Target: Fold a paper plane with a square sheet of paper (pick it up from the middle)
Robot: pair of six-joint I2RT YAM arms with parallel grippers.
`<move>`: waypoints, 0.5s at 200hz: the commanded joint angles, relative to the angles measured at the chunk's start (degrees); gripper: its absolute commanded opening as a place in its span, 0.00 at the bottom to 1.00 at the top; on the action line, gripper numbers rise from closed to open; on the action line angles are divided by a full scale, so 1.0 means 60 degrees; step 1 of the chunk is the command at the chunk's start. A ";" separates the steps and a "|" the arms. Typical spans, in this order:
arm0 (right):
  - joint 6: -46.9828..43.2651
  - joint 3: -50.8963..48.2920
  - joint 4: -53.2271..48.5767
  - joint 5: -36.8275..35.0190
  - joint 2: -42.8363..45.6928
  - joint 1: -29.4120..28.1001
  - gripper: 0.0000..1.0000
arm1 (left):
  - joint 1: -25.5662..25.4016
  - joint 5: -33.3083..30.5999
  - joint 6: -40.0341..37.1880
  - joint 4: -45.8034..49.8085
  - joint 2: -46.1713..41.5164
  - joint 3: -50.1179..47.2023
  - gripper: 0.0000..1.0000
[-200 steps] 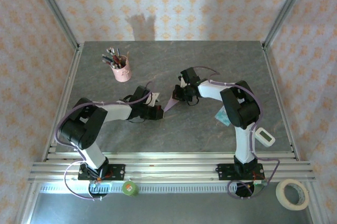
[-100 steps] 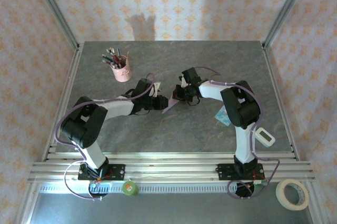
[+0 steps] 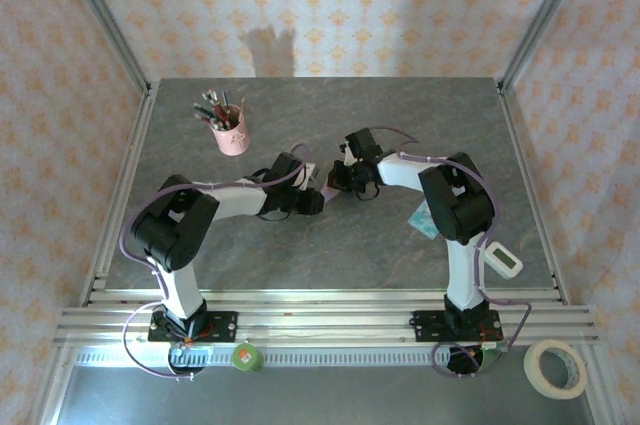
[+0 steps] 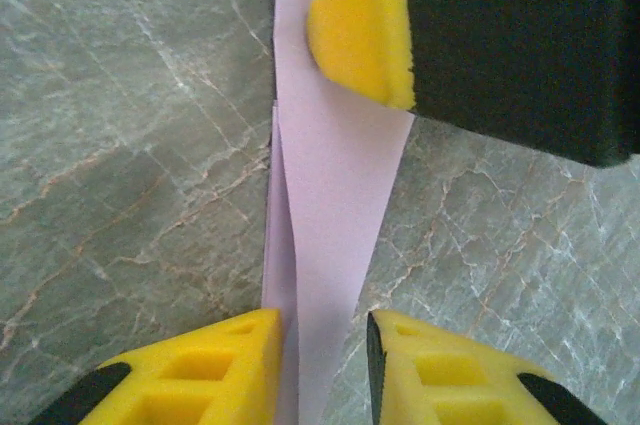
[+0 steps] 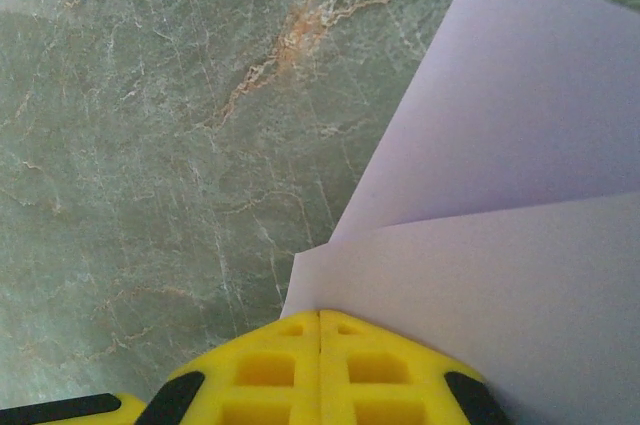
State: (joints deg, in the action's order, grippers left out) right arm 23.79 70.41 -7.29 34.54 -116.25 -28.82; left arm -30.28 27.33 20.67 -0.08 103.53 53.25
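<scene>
folded lilac paper (image 4: 335, 205), long axis gripper-to-gripper, R gripper (image 5: 320, 330) pinching one end, L gripper (image 4: 322, 333) spread astride it

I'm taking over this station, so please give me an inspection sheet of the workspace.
Surface: grey marbled table, no spills seen.
Job's things: pale lilac sheet of paper, partly folded, mid-table.
Clutter: pink cup of pens, teal-and-white packet, white handheld device, roll of tape off the table.
Grippers: right gripper shut on the paper; left gripper open, fingers straddling it.
Cables: lilac cables loop along both arms.
Surroundings: peach patterned walls, metal frame posts.
</scene>
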 commanded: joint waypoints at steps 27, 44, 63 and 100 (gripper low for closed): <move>0.0077 -0.0264 -0.0980 -0.0955 -0.0811 0.0068 0.00 | -0.0094 -0.0702 -0.0368 0.0657 0.0395 0.0080 0.23; 0.0085 -0.0263 -0.0973 -0.0967 -0.0809 0.0094 0.00 | -0.0095 -0.0721 -0.0363 0.0622 0.0455 -0.0014 0.20; 0.0118 -0.0271 -0.0948 -0.0963 -0.0770 0.0148 0.00 | -0.0094 -0.0731 -0.0350 0.0570 0.0512 -0.0127 0.17; 0.0150 -0.0325 -0.0924 -0.0962 -0.0790 0.0214 0.00 | -0.0080 -0.0717 -0.0307 0.0460 0.0544 -0.0237 0.13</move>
State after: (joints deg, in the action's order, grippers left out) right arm 24.18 70.63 -7.27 34.76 -116.42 -28.67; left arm -30.39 24.99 19.38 0.38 104.29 53.54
